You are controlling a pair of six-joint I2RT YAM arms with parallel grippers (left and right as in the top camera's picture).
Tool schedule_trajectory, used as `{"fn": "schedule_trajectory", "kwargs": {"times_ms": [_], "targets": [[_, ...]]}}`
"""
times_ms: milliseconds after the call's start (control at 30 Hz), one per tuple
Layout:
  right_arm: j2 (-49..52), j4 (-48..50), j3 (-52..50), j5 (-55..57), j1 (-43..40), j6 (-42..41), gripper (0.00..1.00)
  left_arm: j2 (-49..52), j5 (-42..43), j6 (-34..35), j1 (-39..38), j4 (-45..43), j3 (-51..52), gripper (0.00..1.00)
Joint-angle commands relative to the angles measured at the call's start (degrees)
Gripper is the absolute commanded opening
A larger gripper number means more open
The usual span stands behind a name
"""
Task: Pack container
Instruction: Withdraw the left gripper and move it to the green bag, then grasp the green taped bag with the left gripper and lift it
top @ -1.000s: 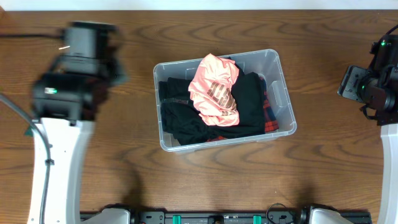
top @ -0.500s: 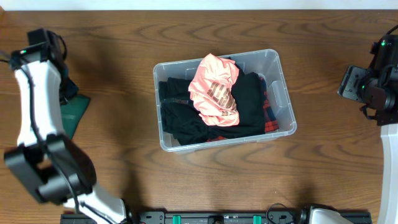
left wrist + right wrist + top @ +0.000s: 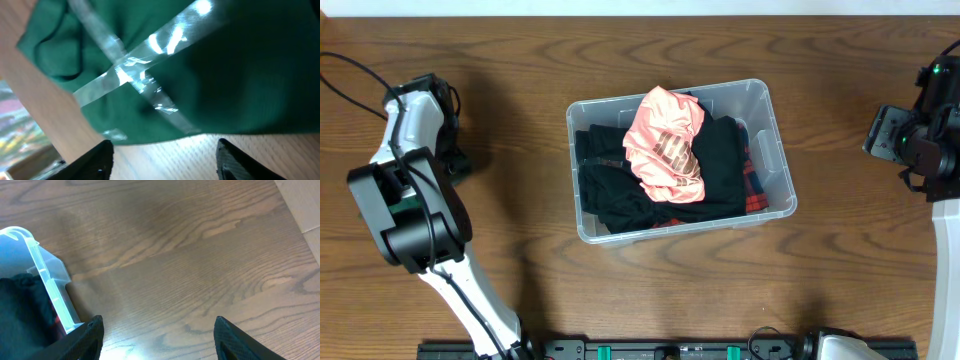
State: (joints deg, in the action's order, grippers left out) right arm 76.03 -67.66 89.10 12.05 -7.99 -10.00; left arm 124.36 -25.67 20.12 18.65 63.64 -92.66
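Clear container (image 3: 772,150), overhead: centre of wooden table (image 3: 520,280), holding black clothes (image 3: 620,190), pink garment (image 3: 665,145) on top.
Left gripper (image 3: 162,160), left wrist: jaws spread, empty, facing green cloth (image 3: 225,75) crossed by clear tape (image 3: 150,50).
Right gripper (image 3: 157,335), right wrist: jaws spread, empty; container corner at left.

Table: brown wooden tabletop with wavy grain (image 3: 620,290).
Middle: large clear rectangular plastic bin with rounded corners (image 3: 680,228), standing on the wood.
Left side: dark green fabric crossed by clear shiny strips (image 3: 225,75), lying on the wood.
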Motion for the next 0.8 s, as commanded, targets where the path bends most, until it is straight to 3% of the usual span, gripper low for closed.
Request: {"fn": "schedule_trajectory", "kwargs": {"times_ms": [0,367,600,667,767], "targets": [[0.07,0.15,0.02,0.59,-0.24,0.46,0.69,0.28,-0.44,-1.9,-0.35,-0.79,0.81,0.7],[0.07,0.39,0.02,0.59,-0.24,0.46,0.69,0.33,-0.63,-9.49,-0.35,-8.24,6.29,0.78],[0.07,0.35,0.02,0.59,-0.24,0.46,0.69,0.37,-7.61,-10.27,0.5,-11.1,7.13,0.81],[0.07,0.35,0.02,0.59,-0.24,0.46,0.69,0.39,-7.58,-10.27,1.03,-11.39,7.13,0.74],[0.07,0.33,0.02,0.59,-0.24,0.46,0.69,0.39,-7.56,-10.27,1.55,-11.47,7.17,0.55]]}}
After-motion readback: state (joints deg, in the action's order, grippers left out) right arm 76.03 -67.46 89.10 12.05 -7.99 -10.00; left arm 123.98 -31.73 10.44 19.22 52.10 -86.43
